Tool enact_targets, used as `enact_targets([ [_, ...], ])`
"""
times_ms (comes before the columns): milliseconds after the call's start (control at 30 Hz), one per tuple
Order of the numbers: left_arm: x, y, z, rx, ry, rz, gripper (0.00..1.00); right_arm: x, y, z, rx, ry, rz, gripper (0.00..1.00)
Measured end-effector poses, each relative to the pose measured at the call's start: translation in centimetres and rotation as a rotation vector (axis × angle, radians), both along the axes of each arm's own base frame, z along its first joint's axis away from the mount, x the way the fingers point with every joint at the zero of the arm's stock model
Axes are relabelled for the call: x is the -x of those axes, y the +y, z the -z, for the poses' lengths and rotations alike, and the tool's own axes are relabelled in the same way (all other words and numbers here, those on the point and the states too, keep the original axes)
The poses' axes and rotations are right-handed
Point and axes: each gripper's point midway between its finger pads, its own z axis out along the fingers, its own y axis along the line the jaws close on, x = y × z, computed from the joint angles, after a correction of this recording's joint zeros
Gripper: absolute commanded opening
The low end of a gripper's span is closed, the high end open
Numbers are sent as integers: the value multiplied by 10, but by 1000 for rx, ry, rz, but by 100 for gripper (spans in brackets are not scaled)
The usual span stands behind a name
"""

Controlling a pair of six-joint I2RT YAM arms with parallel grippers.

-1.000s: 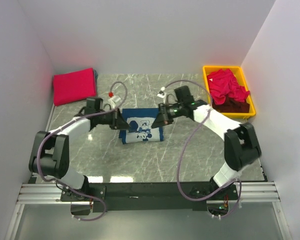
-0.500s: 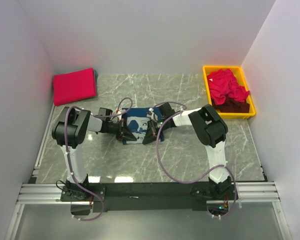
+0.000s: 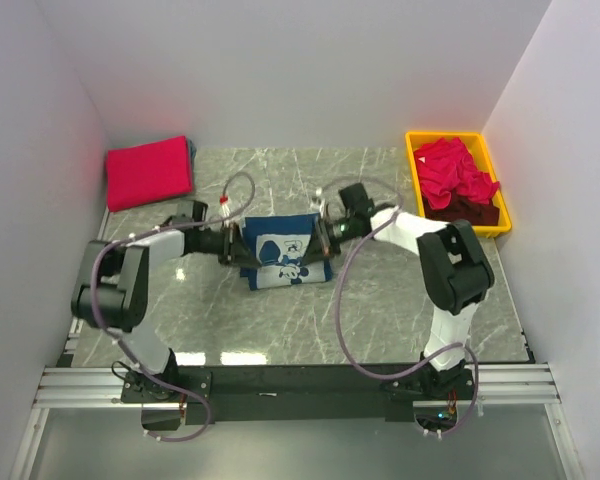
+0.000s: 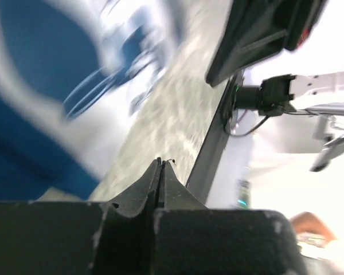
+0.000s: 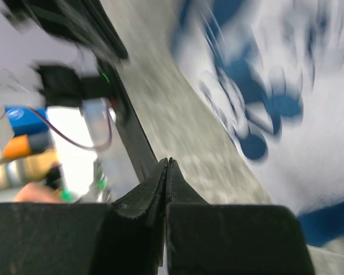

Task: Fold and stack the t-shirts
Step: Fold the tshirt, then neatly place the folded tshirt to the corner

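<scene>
The navy blue t-shirt (image 3: 280, 250), with a white cartoon print, lies folded in the middle of the table. My left gripper (image 3: 236, 246) is at its left edge and my right gripper (image 3: 325, 236) at its right edge, both low over the table. In the left wrist view the jaws (image 4: 160, 161) are pressed together with nothing between them, and the shirt (image 4: 40, 74) is blurred to the upper left. In the right wrist view the jaws (image 5: 167, 161) are likewise shut and empty, with the shirt's print (image 5: 264, 86) to the upper right.
A folded red-pink t-shirt (image 3: 148, 172) lies at the back left by the wall. A yellow bin (image 3: 414, 150) at the back right holds crumpled red-pink shirts (image 3: 455, 170) over a dark maroon one (image 3: 470, 212). White walls close in three sides.
Both grippers went inward over the navy shirt half a second ago and have now drawn back out to its left and right edges. Both wrist views are blurred by motion.
</scene>
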Motion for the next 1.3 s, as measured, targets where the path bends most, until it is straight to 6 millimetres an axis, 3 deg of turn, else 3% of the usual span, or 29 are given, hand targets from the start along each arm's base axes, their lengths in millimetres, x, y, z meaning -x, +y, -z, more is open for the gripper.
enact_targets([
  [167, -52, -9, -64, 40, -263, -28, 6, -75, 13, -67, -109, -218, 61, 2],
  [267, -90, -15, -69, 47, -307, -82, 7, -116, 22, -71, -140, -262, 96, 1],
  [333, -112, -17, -57, 47, -286, -123, 6, -133, 26, -57, -139, -243, 116, 2],
  [467, -149, -20, -10, 28, -176, -204, 6, -160, 27, -2, -108, -133, 173, 2],
  [533, -162, -19, 12, 13, -126, -241, 6, -170, 21, 28, -82, -70, 215, 1],
  [633, -176, -13, 41, -1, -53, -288, 7, -179, 7, 57, -62, 26, 276, 1],
  [700, -181, -7, 51, -4, -26, -308, 8, -185, 1, 56, -83, 67, 305, 2],
  [800, -188, 0, 50, 1, -13, -323, 11, -201, -8, 55, -87, 55, 368, 4],
  [900, -190, 9, 49, -10, -23, -327, 22, -205, -15, 54, -90, 64, 395, 13],
  [933, -189, 13, 46, -18, -30, -326, 28, -204, -16, 53, -86, 61, 399, 20],
  [1000, -184, 25, 33, -59, -70, -321, 40, -204, -19, 43, -69, 35, 405, 35],
  [1067, -180, 36, 12, -89, -135, -322, 49, -205, -23, 26, -49, -18, 408, 43],
  [1200, -163, 74, -80, -157, -400, -367, 69, -197, -28, -40, -29, -192, 394, 50],
  [1300, -148, 110, -162, -209, -647, -446, 97, -184, -24, -101, -10, -385, 363, 50],
])
